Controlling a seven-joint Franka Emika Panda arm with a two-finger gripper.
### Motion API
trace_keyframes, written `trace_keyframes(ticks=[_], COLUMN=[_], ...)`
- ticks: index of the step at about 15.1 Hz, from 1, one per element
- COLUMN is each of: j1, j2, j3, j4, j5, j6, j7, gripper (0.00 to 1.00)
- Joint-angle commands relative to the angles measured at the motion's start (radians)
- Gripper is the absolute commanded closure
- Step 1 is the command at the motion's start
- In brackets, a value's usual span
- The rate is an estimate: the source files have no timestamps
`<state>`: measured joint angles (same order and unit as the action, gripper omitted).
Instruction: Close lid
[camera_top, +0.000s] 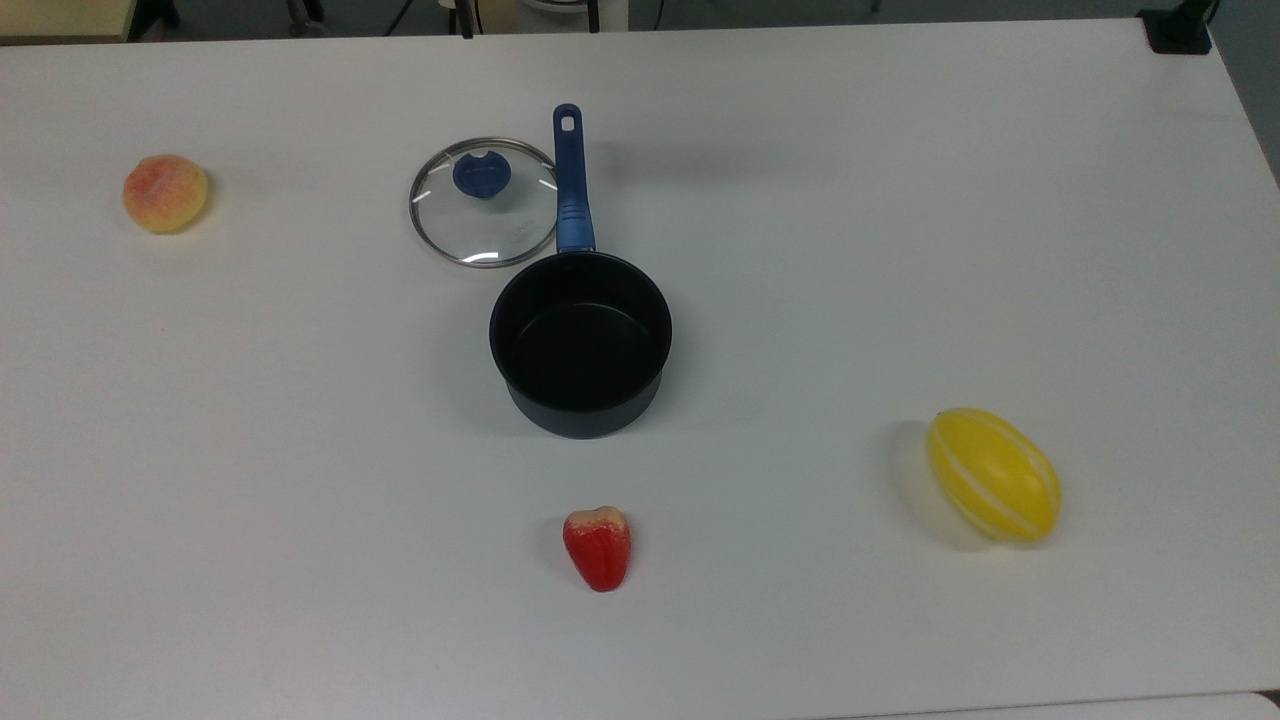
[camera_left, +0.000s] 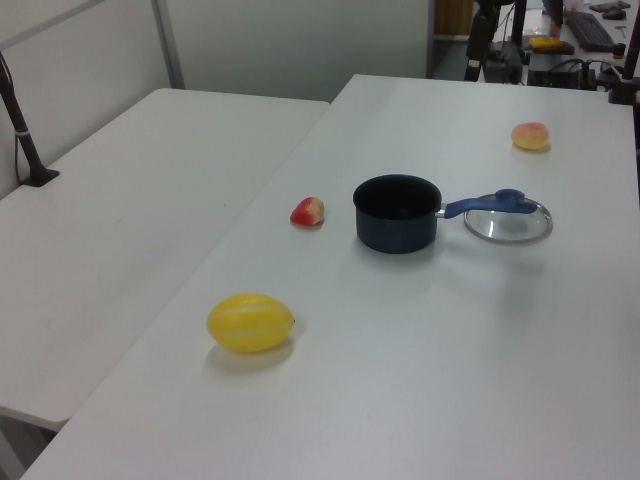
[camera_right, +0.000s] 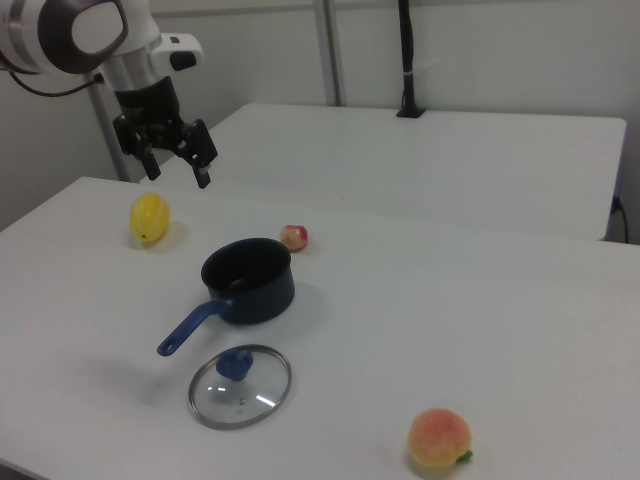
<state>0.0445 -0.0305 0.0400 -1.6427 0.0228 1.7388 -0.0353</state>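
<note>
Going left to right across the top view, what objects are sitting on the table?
Peach → glass lid → red wax apple → yellow melon. The saucepan overlaps the lid and the wax apple, so I left it out.

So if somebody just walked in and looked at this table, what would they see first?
Probably the black saucepan with its long blue handle, open in the middle of the white table, and the glass lid lying flat beside the handle, not on the pot. Next, the bright yellow melon near the top view's right, and the robot's tool hanging open above the table in the right view.
</note>
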Motion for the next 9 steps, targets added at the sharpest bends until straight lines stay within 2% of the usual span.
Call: trace_keyframes(ticks=[1, 9], j1=[0.008, 0.0], j2=[-0.029, -0.032], j3=[-0.011, -0.017], j4=[-0.029, -0.028], j5=[-0.009, -0.009], j6=[-0.016, -0.025], j7=[-0.009, -0.02], gripper=[0.0, 0.0])
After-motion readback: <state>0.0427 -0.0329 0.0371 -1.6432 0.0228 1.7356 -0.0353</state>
